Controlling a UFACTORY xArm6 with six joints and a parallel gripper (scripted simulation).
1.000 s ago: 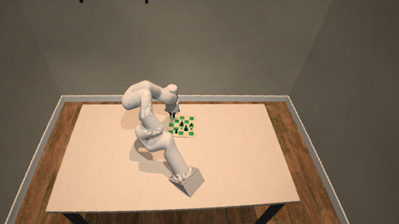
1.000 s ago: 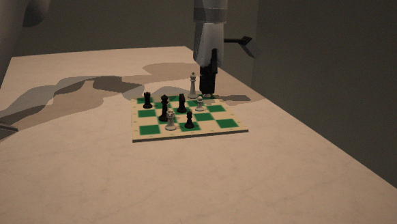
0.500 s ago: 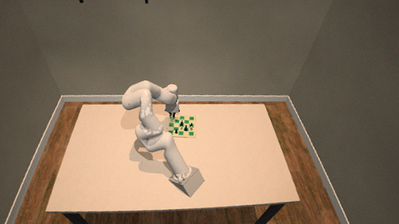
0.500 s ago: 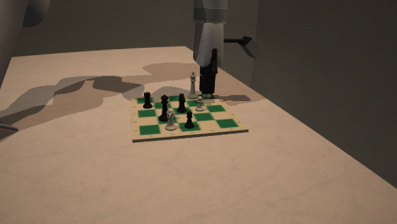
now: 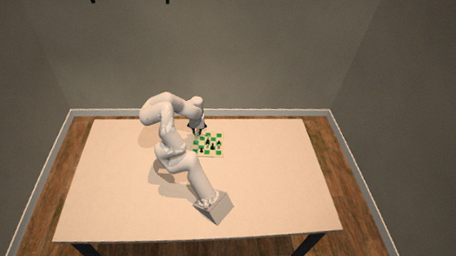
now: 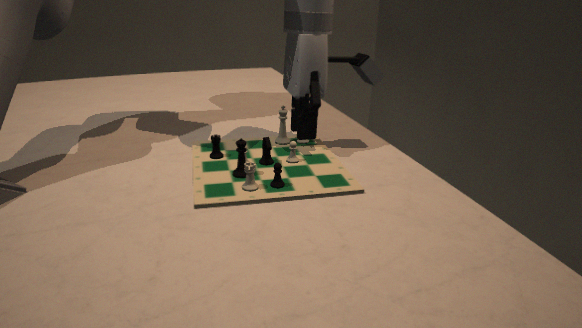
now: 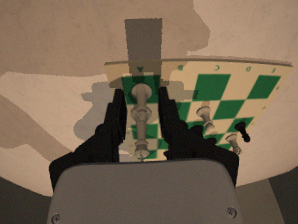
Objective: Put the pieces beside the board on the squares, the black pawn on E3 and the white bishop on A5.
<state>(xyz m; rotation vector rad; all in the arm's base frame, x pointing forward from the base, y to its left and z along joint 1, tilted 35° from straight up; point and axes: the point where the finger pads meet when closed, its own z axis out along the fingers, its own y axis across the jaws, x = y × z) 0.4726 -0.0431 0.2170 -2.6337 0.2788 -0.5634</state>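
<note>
A green-and-cream board (image 6: 280, 196) is seen lying on a pale table (image 6: 350, 260). The gripper (image 6: 305, 134) is lowered over the board's far corner, its dark fingers (image 6: 306, 117) pointing down (a white bishop stands between them). Just beside it, a tall white piece (image 6: 283, 125) is set upright. A black rook (image 6: 216, 147) is placed at the far left, and a black pawn (image 6: 277, 176) near the front.
</note>
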